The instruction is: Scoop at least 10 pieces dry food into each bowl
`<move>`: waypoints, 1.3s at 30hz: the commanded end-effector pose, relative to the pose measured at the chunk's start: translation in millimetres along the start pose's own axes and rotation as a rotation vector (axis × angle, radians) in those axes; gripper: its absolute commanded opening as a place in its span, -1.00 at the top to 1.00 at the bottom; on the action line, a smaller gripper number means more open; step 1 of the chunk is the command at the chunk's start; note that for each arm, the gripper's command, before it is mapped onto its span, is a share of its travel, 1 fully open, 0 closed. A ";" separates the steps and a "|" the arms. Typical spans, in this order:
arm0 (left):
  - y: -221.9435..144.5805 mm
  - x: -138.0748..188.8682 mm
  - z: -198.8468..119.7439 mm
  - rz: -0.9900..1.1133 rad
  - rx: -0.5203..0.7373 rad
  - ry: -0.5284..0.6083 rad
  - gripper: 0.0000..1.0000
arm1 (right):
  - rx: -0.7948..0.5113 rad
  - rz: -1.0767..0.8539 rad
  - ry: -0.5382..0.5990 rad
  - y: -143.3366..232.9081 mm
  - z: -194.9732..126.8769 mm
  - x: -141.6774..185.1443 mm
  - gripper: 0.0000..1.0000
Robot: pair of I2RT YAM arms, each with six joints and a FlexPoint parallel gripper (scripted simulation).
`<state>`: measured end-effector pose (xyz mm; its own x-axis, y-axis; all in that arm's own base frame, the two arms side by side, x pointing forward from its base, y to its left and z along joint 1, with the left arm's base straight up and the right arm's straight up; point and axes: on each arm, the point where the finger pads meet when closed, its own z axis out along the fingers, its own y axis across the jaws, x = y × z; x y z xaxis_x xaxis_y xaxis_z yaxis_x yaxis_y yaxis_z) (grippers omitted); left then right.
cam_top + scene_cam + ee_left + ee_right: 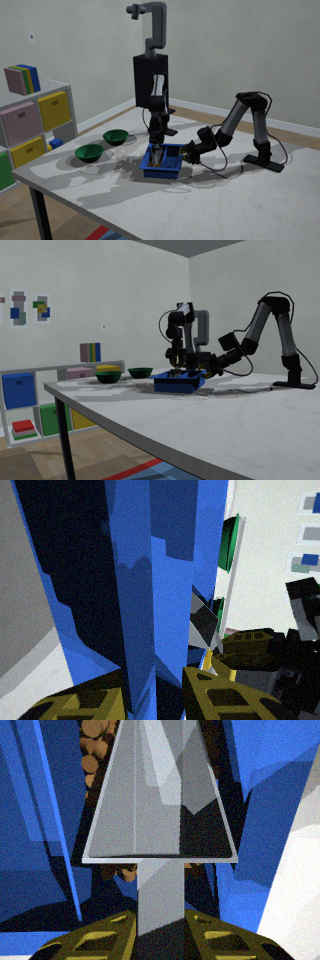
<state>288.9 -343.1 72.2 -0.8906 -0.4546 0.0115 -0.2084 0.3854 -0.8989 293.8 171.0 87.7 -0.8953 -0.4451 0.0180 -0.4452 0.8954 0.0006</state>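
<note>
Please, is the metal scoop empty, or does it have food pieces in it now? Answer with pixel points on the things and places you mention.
The part of the scoop (157, 825) that shows looks empty: the right wrist view shows bare metal, with pieces (91, 764) beside it. Its front end is cut off there.

I look in on what seems a playroom or classroom: cube shelving (73, 111) (37, 384) with coloured bins, bright books (21, 79) (89, 352) on top, block-pattern pictures (18, 308) on the wall, and a colourful rug (103, 233) (155, 468) below the desk's near edge.

Before you, smooth grey metal-looking scoop (156, 157) (175, 373) (204, 622) (160, 795), matt blue plastic-looking box (160, 173) (173, 385) (172, 595) (270, 885), smooth green bowls (89, 152) (115, 137) (108, 377) (140, 372), your smooth pale tabletop (232, 201) (219, 420)
</note>
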 end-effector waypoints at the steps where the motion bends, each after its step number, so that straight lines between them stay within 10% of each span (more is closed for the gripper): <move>1: -40.7 0.9 -3.5 0.029 0.097 -0.001 0.44 | -0.016 -0.019 -0.059 4.5 -11.1 -8.8 1.00; 39: -64.7 1.7 -1.4 0.029 0.098 -0.007 0.44 | -0.186 -0.025 -0.001 -17.4 -8.2 -4.4 1.00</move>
<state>296.1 -357.8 100.5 -0.8916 -0.4528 0.0007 -0.1854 0.3637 -0.9129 301.7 155.8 92.5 -0.8913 -0.4531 0.0174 -0.4464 0.8835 0.1416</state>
